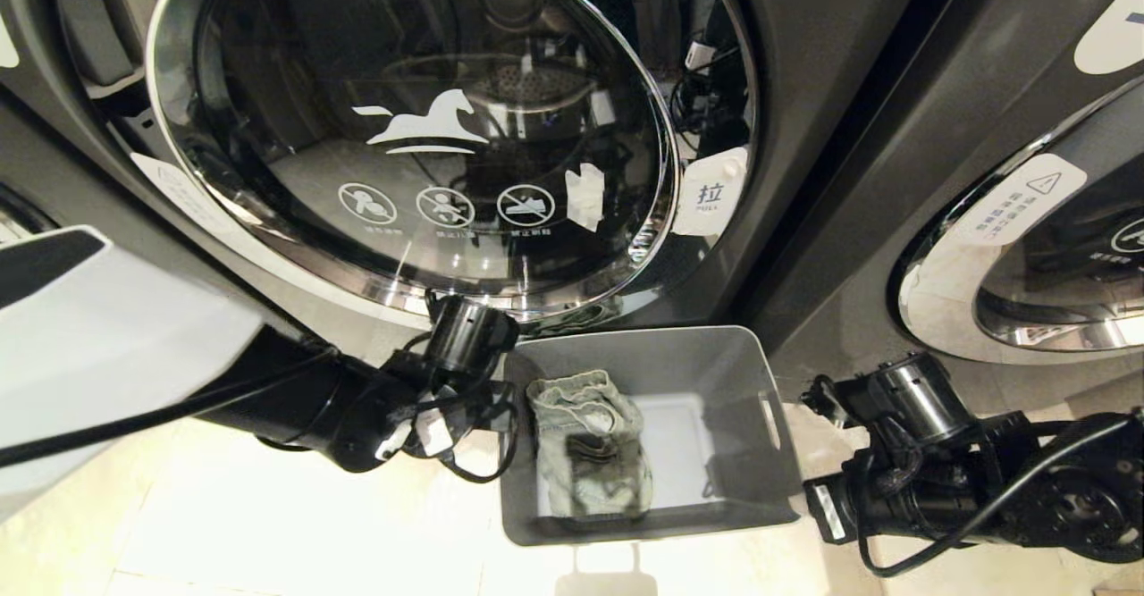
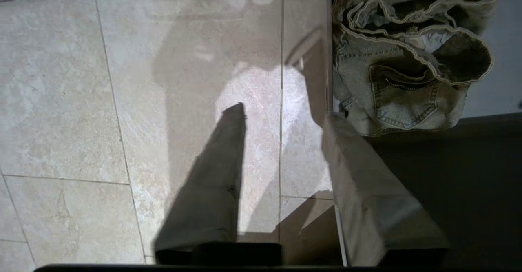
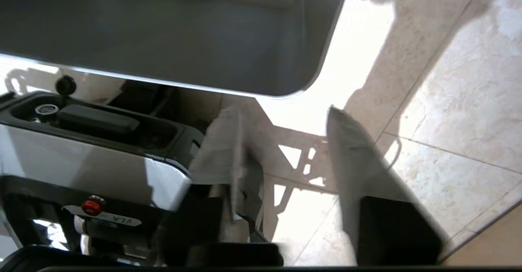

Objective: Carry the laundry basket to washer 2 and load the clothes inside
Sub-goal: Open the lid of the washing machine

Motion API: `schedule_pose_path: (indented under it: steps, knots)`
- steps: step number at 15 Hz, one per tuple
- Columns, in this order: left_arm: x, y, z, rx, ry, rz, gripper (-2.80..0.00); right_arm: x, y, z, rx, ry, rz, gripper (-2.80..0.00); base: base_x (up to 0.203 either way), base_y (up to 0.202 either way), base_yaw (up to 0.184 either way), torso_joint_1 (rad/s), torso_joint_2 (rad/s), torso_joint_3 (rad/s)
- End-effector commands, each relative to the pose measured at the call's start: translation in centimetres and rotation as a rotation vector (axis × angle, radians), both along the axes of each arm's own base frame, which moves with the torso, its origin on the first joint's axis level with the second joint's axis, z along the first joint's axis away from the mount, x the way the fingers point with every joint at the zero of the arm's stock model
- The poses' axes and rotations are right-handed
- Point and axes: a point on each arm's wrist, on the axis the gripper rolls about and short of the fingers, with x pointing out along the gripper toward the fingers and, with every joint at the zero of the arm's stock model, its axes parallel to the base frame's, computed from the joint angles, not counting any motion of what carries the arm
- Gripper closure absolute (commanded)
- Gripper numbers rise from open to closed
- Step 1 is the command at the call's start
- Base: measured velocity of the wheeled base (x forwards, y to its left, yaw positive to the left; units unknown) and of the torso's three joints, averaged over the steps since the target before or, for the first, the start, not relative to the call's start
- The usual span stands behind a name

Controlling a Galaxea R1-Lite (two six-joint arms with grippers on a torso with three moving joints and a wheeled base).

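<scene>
Your left gripper [image 2: 285, 149], jaws parted, straddles the laundry basket [image 1: 769, 381] wall; clothes [image 2: 408, 72] lie inside. Right gripper [image 3: 285, 141] open beside it. Washer label [image 1: 710, 192] reads "拉".

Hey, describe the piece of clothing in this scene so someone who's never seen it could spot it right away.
Start at the big round glass washer door with the white horse logo. On the floor just below it sits a grey laundry basket. The clothes lie bunched against the basket's left inner wall: one small garment of pale, faded denim with a thick seamed waistband, the only fabric in view.
</scene>
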Motion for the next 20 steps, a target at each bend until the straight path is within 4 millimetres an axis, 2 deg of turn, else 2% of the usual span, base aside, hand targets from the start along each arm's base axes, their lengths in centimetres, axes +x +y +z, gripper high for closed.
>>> schedule_pose_path:
  steps: [1,3,7,9,13,16,20]
  knots:
    - [-1.7,1.3,3.6,-0.046,-0.077,0.011,0.0,-1.3,-0.5,2.0,0.033,-0.071,-0.003,0.0,0.0,0.0,0.0,0.0,0.0,0.0]
    - [-2.5,2.7,4.9,-0.06,-0.104,0.033,0.0,-2.0,-1.0,3.4,0.059,-0.123,-0.019,0.0,0.0,0.0,0.0,0.0,0.0,0.0]
    - [-3.6,6.8,7.0,-0.08,-0.153,0.128,0.0,-3.5,-2.8,5.8,0.091,-0.228,-0.066,0.0,0.0,0.0,0.0,0.0,0.0,0.0]
    - [-4.5,9.5,7.9,-0.087,-0.18,0.202,0.0,-4.9,-3.9,6.5,0.099,-0.269,-0.088,0.0,0.0,0.0,0.0,0.0,0.0,0.0]
    - [-6.9,14.6,9.0,-0.088,-0.227,0.355,0.0,-8.5,-6.4,6.6,0.067,-0.363,-0.112,0.0,0.0,0.0,0.0,0.0,0.0,0.0]
    - [-10.0,16.3,10.0,-0.062,-0.256,0.374,0.0,-11.6,-8.0,6.1,0.017,-0.446,-0.116,0.0,0.0,0.0,0.0,0.0,0.0,0.0]
    - [-16.6,18.8,10.1,0.016,-0.302,0.323,0.0,-16.2,-9.3,6.3,0.044,-0.613,-0.086,0.0,0.0,0.0,0.0,0.0,0.0,0.0]
